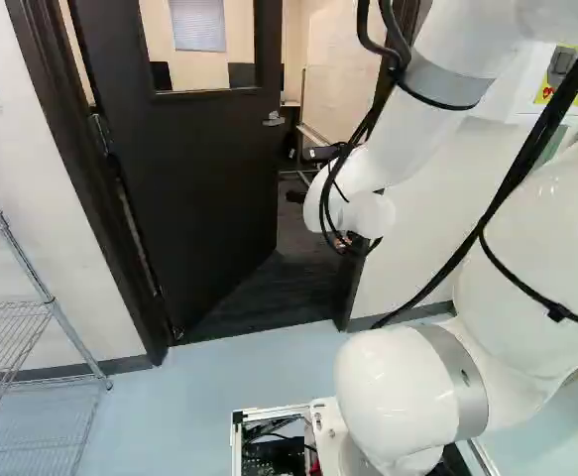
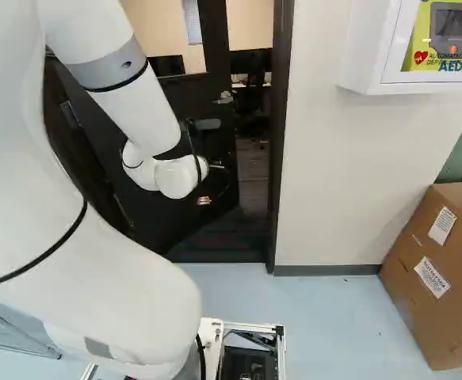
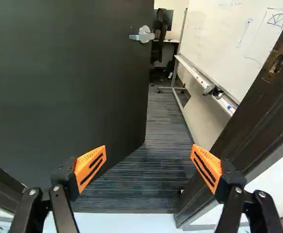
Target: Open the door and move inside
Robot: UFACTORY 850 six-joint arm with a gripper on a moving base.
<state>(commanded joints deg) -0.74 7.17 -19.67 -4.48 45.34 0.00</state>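
Door (image 3: 68, 73): dark, smooth, flat panel with a rectangular window (image 1: 199, 45), standing partly open ahead of my claw (image 1: 348, 242), hinged at my left, its free edge swung inward beyond the dark door frame (image 3: 238, 126). A silvery metal lever handle (image 3: 142, 35) projects near that edge, well apart from my fingertips. In the wrist view, the claw (image 3: 148, 167) is spread wide; its two black fingers carry slotted, wedge-shaped orange pads (image 3: 90, 166) and have nothing pinched between them. A metal strike plate (image 3: 277, 62) with a rounded opening is set in the frame. Surfaces: smooth, pale blue floor (image 1: 219, 382) on my side; dark grey, finely striped carpet (image 3: 165, 133) through the opening. Beyond stands a whiteboard (image 3: 243, 48) on a light metal frame, with a ledge holding small items and hand-drawn marks on its face. Open wire shelving (image 1: 11, 337) occupies the left of the left base view. At the right of the right base view, a brown cardboard box (image 2: 421, 273) with two white printed labels rests on the floor; above it, a white wall cabinet (image 2: 365, 47) displays a yellow printed panel.
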